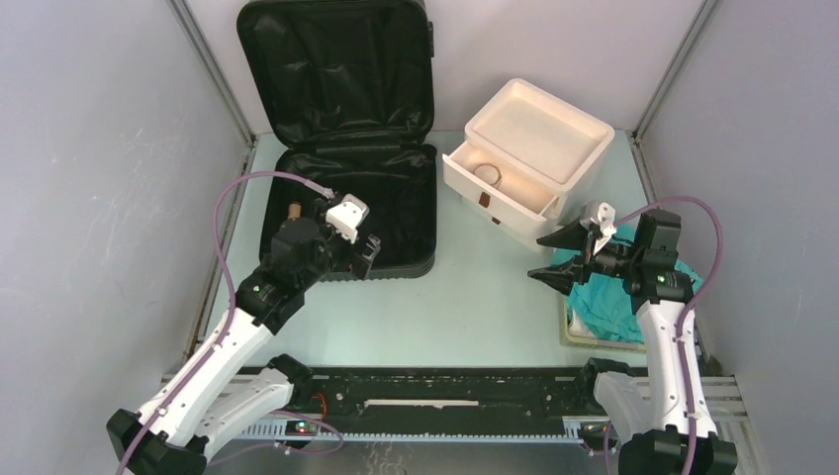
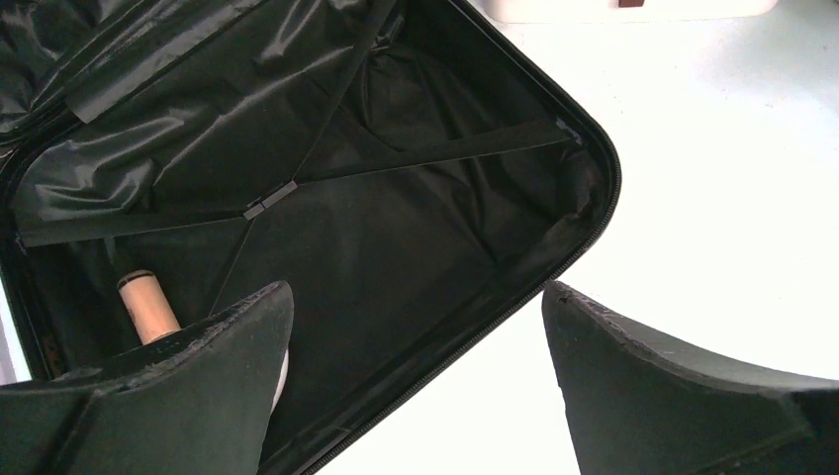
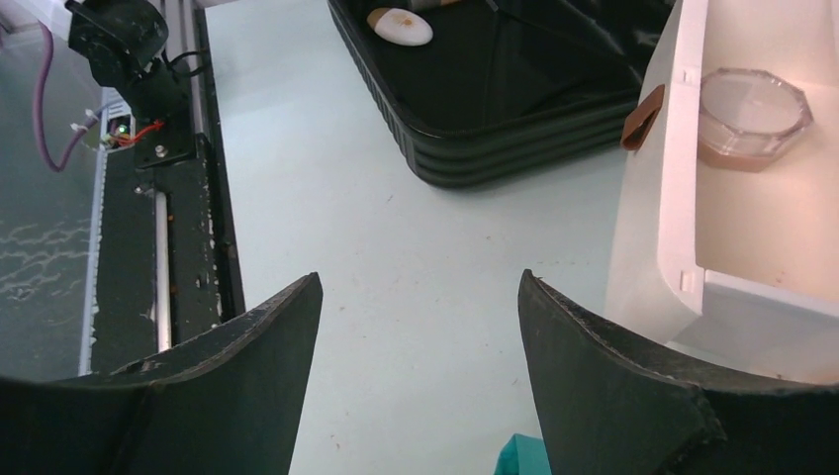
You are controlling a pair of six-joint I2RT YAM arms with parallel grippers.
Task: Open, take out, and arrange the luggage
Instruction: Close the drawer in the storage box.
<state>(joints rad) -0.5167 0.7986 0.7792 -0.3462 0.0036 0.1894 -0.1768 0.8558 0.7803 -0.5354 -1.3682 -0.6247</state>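
1. The large black ribbed hard-shell suitcase (image 1: 401,208) lies open at the far left of the worktop (image 1: 475,297). Its base is flat and its fabric-lined lid stands up against the back wall.
2. The left hand (image 2: 416,289) hovers over the near right corner of the base, spread as wide as it goes, with nothing between its fingers.
3. The coming move likely turns on a small pale item with a tan cylindrical end (image 2: 148,307), the one loose thing visible in the lining. In the left wrist view it lies just beside the hand's left finger, low in the left part of the base, outside the gap.
4. Its long axis runs roughly along the fingers' reach, tan end away from the hand. The hand would likely need to shift left before closing across it.
5. The right hand (image 3: 420,277) is parted and empty. It hangs above a teal cloth (image 1: 604,302) on the right, near the white box with an open drawer (image 1: 524,148), well apart from the suitcase.
6. The left arm is clearly the nearer one.
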